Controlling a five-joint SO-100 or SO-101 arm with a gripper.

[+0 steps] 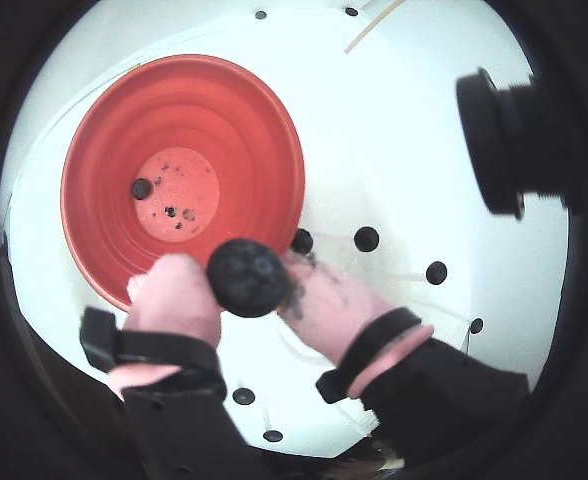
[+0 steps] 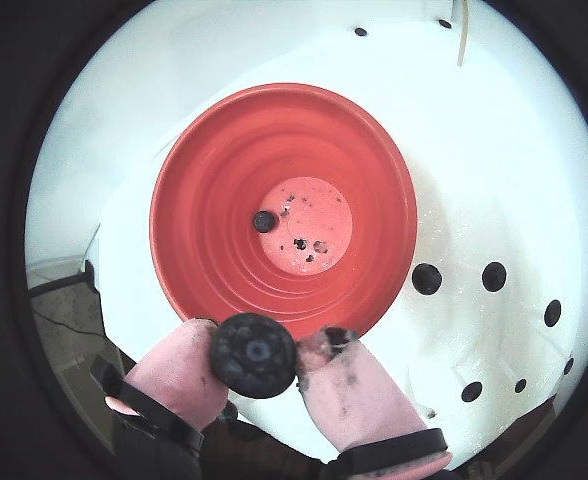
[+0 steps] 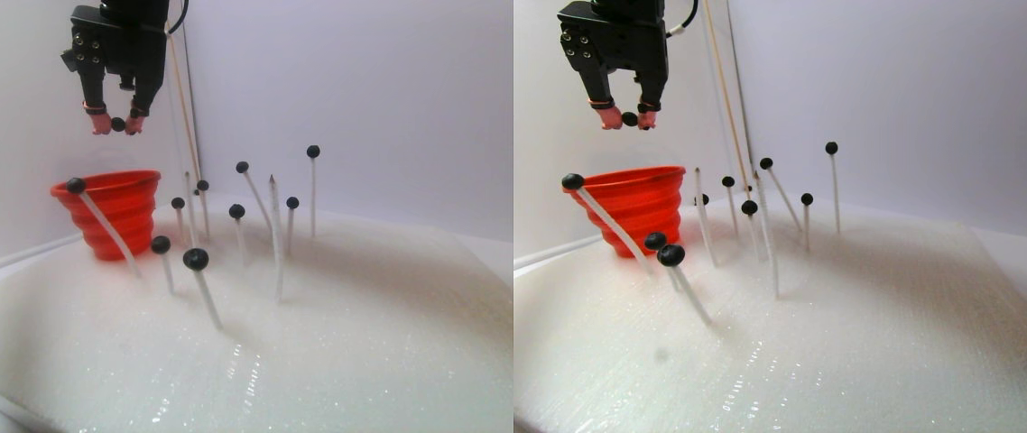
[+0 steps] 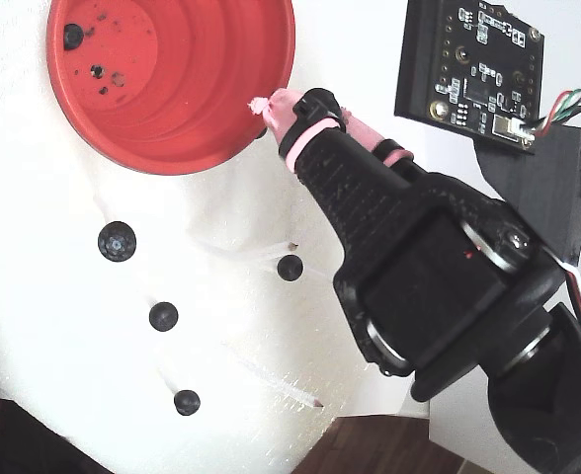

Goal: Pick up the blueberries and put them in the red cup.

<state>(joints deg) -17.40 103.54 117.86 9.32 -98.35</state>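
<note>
My gripper (image 1: 246, 280) is shut on one blueberry (image 1: 246, 275), pinched between two pink fingertips (image 2: 179, 365). In both wrist views the held berry (image 2: 253, 354) hangs over the near rim of the red cup (image 2: 204, 200). The stereo pair view shows the gripper (image 3: 117, 124) well above the cup (image 3: 116, 216). Another blueberry (image 1: 141, 187) lies on the cup's speckled base (image 1: 189, 165), also visible in the fixed view as a blueberry (image 4: 73, 37). Several more blueberries (image 3: 196, 259) sit on white sticks beside the cup.
The cup and sticks stand on a white foam board (image 3: 342, 343). Berries on sticks (image 4: 117, 241) rise close to the cup's side. A thin wooden rod (image 3: 184, 108) stands behind the cup. A camera board (image 4: 468, 64) rides beside the arm.
</note>
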